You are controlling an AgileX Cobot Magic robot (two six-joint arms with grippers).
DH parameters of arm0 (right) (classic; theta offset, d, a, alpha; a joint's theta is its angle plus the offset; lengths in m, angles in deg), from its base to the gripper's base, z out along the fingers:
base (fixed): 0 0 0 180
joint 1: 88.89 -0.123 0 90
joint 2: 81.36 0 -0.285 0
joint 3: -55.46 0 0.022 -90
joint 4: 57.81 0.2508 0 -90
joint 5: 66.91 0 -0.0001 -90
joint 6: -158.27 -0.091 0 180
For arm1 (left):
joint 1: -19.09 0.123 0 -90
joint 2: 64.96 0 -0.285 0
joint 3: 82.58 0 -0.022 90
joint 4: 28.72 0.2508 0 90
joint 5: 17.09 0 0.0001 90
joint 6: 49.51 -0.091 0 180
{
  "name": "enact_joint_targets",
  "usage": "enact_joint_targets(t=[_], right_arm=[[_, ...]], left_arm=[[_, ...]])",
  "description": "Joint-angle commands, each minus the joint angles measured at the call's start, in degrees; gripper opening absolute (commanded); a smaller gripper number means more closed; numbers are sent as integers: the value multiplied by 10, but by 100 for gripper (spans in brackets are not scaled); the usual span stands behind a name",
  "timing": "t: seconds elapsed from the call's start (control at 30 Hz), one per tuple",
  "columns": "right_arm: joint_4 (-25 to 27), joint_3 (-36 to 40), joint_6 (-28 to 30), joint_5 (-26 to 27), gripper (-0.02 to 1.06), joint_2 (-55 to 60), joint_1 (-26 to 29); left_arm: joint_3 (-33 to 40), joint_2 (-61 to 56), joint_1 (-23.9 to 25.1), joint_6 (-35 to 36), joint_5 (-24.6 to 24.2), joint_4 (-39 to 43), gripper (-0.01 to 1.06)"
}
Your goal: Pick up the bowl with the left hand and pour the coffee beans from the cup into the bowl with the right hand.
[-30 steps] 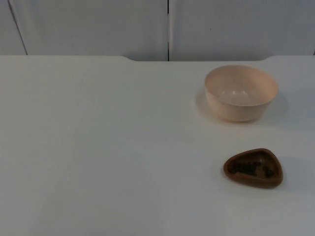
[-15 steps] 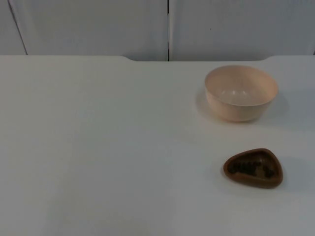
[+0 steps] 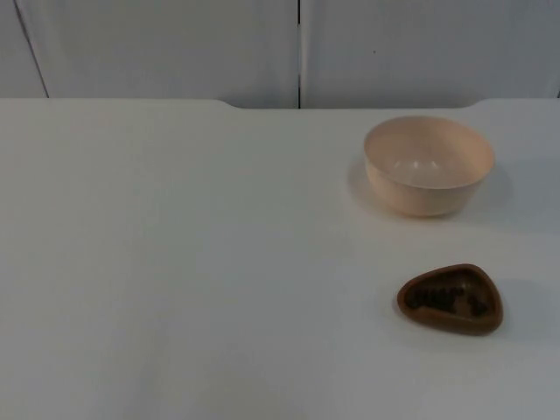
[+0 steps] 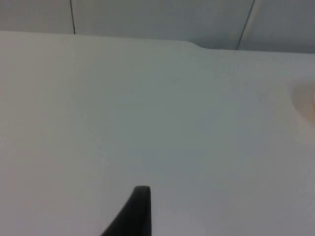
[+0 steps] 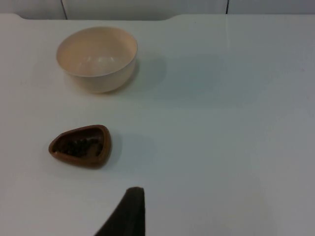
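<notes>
The peach bowl sits upright near the counter's far right corner, with the brown cup of coffee beans nearer the front, apart from it. The bowl looks light, rigid and smooth, so pinching its rim suits best. The left hand and right hand hover above the counter, each showing one fingertip; I cannot tell how far either is open, and neither holds anything visible.

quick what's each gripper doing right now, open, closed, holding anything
Left gripper: above bare table, holding nothing; open or shut cannot be told.
Right gripper: short of the cup, holding nothing; cannot be told either.
</notes>
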State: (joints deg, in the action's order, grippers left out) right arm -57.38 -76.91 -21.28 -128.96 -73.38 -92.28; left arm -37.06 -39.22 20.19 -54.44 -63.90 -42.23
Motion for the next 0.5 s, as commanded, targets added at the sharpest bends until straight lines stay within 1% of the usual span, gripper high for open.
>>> enact_joint_targets(t=[0.0, 0.3, 0.47], right_arm=[[0, 0, 2, 3, 105, -2, 3], [0, 0, 2, 3, 105, -2, 3], [0, 0, 2, 3, 105, -2, 3]], left_arm=[[-20, 10, 1, -10, 13, -10, 105], [-96, 58, 1, -21, 13, -8, 105], [-113, 81, 1, -23, 13, -8, 105]])
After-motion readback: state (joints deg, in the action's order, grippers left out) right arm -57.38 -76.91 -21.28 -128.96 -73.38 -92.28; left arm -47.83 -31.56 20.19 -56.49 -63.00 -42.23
